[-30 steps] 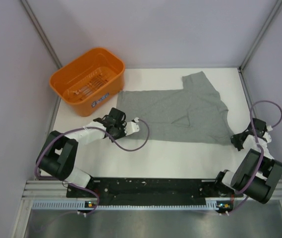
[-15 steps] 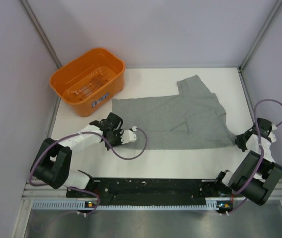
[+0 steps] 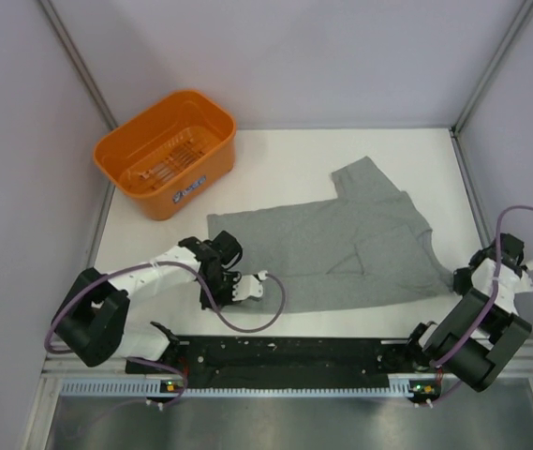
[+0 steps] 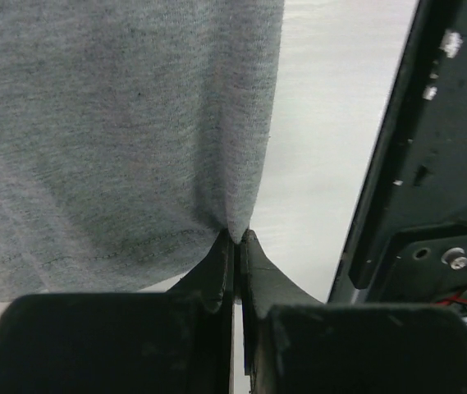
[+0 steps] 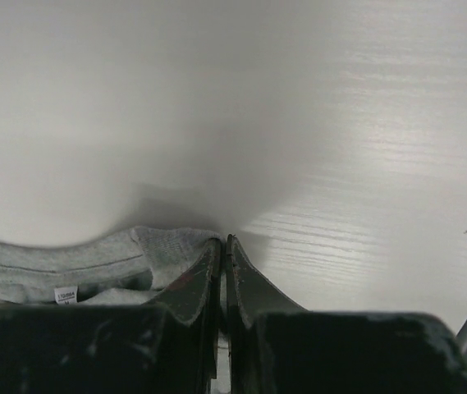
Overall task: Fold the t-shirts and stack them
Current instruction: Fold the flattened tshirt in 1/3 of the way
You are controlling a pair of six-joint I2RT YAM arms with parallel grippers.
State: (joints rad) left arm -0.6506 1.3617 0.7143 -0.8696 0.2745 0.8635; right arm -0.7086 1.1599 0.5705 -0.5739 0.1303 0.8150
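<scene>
Status: shirt (image 3: 341,248) lies flat on the counter (image 3: 275,159), centre to 3 o'clock, with one sleeve pointing to 12. Left hand (image 4: 235,238) is pinching the hem corner at 7. Right hand (image 5: 223,242) is pinching the collar edge at 4. Basket (image 3: 166,150) sits at 10, apart from the cloth. White counter shows beyond the shirt toward 12.

Heather-grey t-shirt (image 3: 341,248), orange basket (image 3: 158,202), white table (image 3: 285,157), black fingers (image 4: 212,275), purple cables (image 3: 528,208)

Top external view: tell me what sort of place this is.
Probably a robotics lab work cell: plain panel walls in aluminium framing, a white table, left arm and right arm bolted at its near edge.
</scene>
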